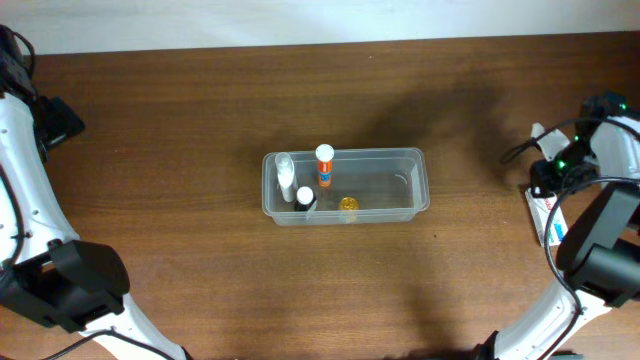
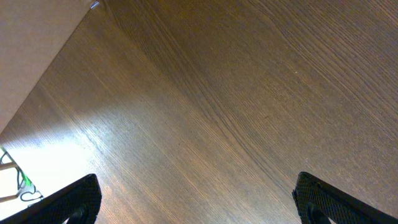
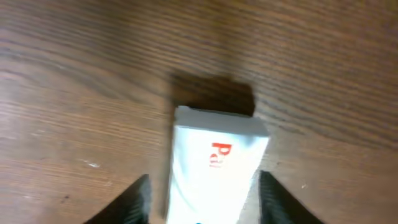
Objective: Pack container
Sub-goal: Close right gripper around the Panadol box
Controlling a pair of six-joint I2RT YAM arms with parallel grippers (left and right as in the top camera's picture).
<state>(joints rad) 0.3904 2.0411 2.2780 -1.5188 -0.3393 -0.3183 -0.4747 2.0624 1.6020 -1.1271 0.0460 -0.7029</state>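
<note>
The container (image 1: 418, 190) sits at the middle of the table (image 1: 180, 110), holding an orange bottle (image 1: 324, 170), a white bottle, a dark bottle with a white cap and a yellow piece (image 1: 348, 204). At the right edge, the right gripper (image 3: 202, 199) straddles a white box (image 3: 217, 162), jaws partly spread and not clamped on it. The left gripper (image 2: 196, 199) gapes wide over the wood.

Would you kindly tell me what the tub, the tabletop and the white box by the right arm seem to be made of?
The tub looks like clear, glossy plastic: the wood shows through its walls. The tabletop seems dark, slightly shiny wood or veneer, given its grain lines. The white box is probably printed cardboard: crisp folded edges, red lettering.
</note>
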